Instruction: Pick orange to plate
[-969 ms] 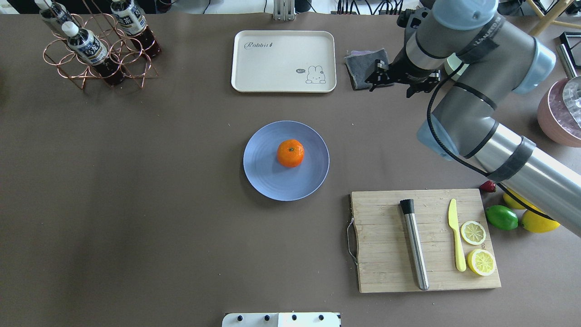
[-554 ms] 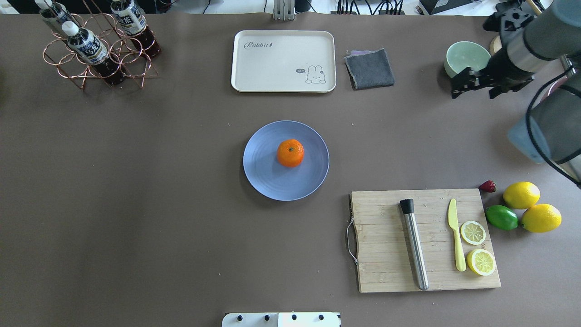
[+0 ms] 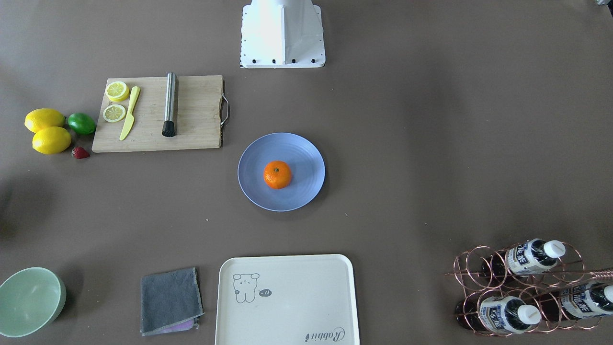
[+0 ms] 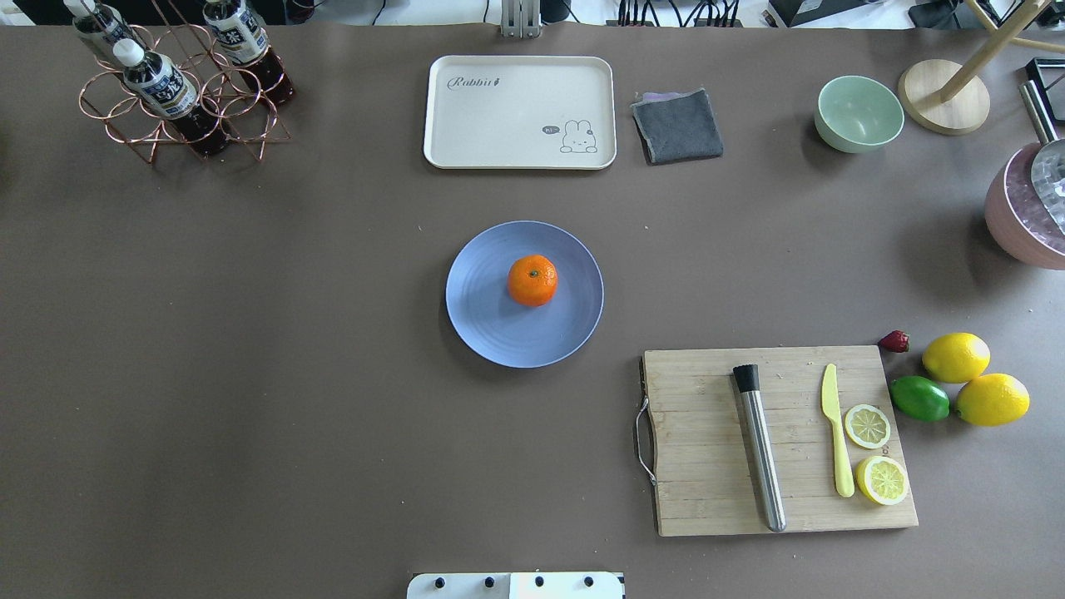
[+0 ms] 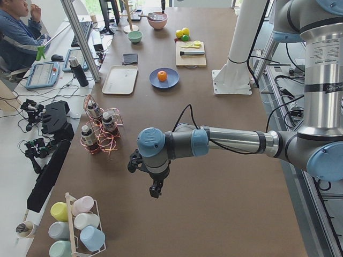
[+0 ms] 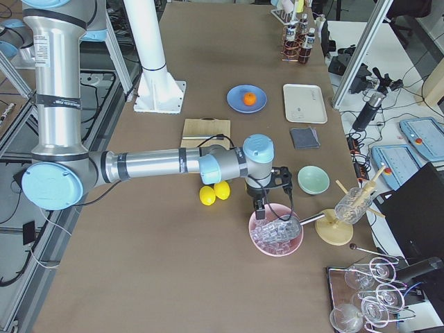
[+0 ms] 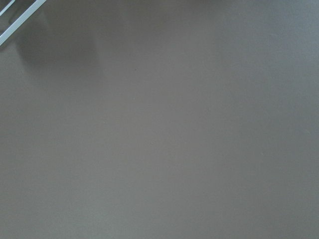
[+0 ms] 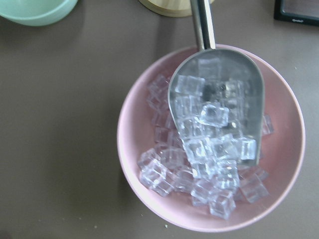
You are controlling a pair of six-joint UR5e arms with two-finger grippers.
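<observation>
The orange point(image 4: 532, 280) rests on the light-blue plate point(image 4: 491, 329) at the table's middle, a little right of the plate's centre. It also shows as the orange point(image 3: 277, 174) on the plate point(image 3: 299, 155) in the front-facing view. No gripper is near it. My left gripper point(image 5: 154, 193) hangs over bare table far from the plate, seen only in the exterior left view. My right gripper point(image 6: 259, 211) hovers over the pink ice bowl point(image 6: 276, 239), seen only in the exterior right view. Whether either gripper is open or shut, I cannot tell.
A cutting board point(image 4: 707, 466) with muddler, yellow knife and lemon slices lies right of the plate. Two lemons point(image 4: 955, 356) and a lime point(image 4: 918, 398) sit beyond it. Cream tray point(image 4: 520, 112), grey cloth point(image 4: 676, 125), mint bowl point(image 4: 859, 112) and bottle rack point(image 4: 175, 91) line the far edge.
My right arm has swung out of the overhead view to the right, uncovering the mint bowl and lemons. The orange and plate have not moved.
</observation>
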